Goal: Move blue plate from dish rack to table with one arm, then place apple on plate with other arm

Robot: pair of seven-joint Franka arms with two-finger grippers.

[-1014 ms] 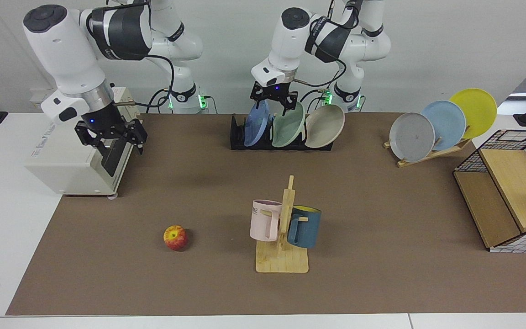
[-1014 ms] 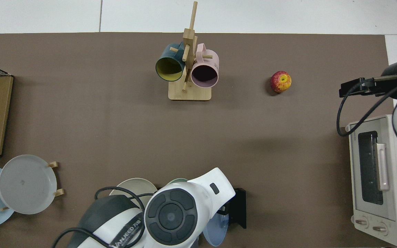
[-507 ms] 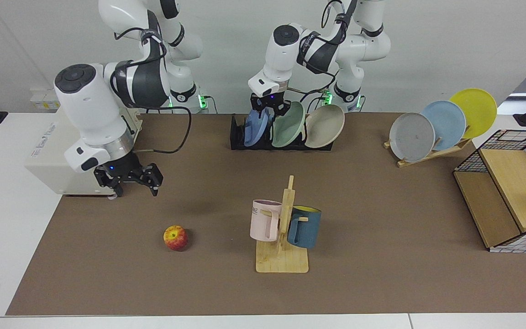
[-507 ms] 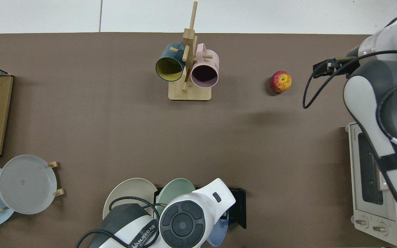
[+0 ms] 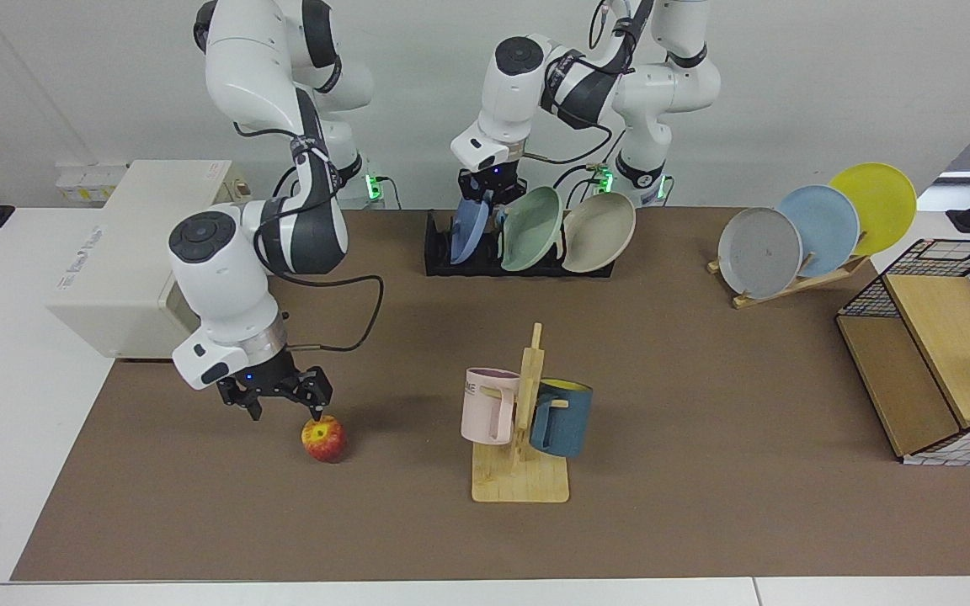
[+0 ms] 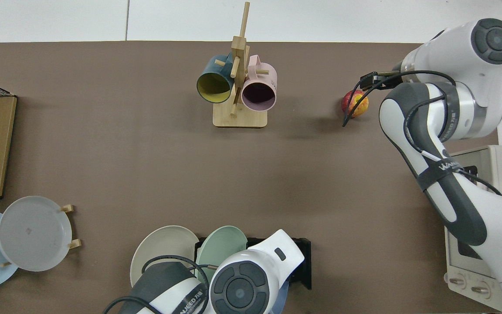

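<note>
The blue plate (image 5: 468,229) stands on edge in the left slot of the black dish rack (image 5: 439,257) at the back of the table (image 5: 704,379). My left gripper (image 5: 490,198) is down at the plate's top rim, seen edge-on. The top view shows only a sliver of the blue plate (image 6: 279,297) under the left arm. The red apple (image 5: 324,438) (image 6: 355,104) lies on the mat near the front. My right gripper (image 5: 284,411) hangs open just above it, offset to the view's left, with one fingertip (image 5: 315,412) over the apple's top.
A green plate (image 5: 527,231) and a beige plate (image 5: 599,231) share the rack. A wooden mug tree (image 5: 523,438) with two mugs stands mid-table. A wooden stand (image 5: 796,282) with three plates, a wire-and-wood shelf (image 5: 940,337) and a white toaster oven (image 5: 106,261) line the sides.
The right arm swung from the toaster oven forward and down to the apple. The left gripper turned and sank onto the blue plate's rim.
</note>
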